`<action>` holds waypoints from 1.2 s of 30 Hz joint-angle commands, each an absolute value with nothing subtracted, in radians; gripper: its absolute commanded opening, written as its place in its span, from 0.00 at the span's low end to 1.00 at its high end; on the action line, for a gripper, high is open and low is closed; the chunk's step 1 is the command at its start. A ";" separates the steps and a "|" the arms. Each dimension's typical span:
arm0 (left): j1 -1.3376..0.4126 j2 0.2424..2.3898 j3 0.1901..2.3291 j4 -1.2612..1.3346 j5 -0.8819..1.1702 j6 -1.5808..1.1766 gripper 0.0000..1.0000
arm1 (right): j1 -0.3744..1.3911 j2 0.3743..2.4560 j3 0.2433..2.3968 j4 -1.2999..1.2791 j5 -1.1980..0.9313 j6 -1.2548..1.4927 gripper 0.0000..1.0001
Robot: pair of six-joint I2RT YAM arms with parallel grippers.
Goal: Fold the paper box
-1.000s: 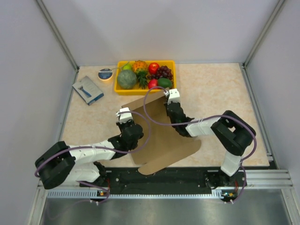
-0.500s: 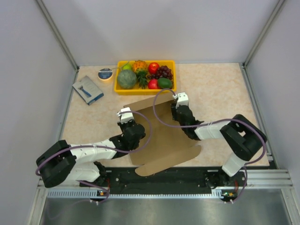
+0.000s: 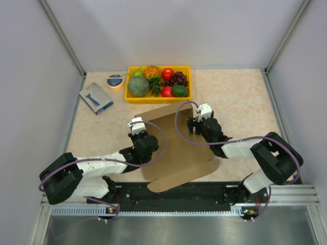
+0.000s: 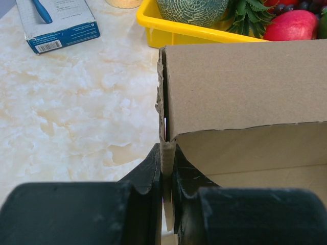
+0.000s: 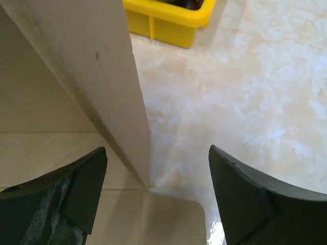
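Observation:
The paper box is a brown cardboard sheet lying mid-table, its rear panel and side walls raised. My left gripper is shut on the box's left wall; the left wrist view shows that cardboard edge pinched between the black fingers of the left gripper. My right gripper stands open at the box's right side. In the right wrist view the upright right wall rises between the spread fingers of the right gripper, closer to the left finger and touching neither.
A yellow fruit tray stands just behind the box. A blue-and-grey packet and a round tin lie at the back left. Grey enclosure walls close in the table on three sides.
My right gripper has opened, let go of the box's right wall, and shifted to the right. The left gripper has kept its hold and place.

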State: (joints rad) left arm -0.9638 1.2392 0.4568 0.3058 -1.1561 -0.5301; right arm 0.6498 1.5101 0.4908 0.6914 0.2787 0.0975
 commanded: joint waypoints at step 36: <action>-0.968 1.269 0.512 0.140 -1.095 -0.690 0.12 | 0.696 1.264 0.536 0.316 0.506 0.259 0.94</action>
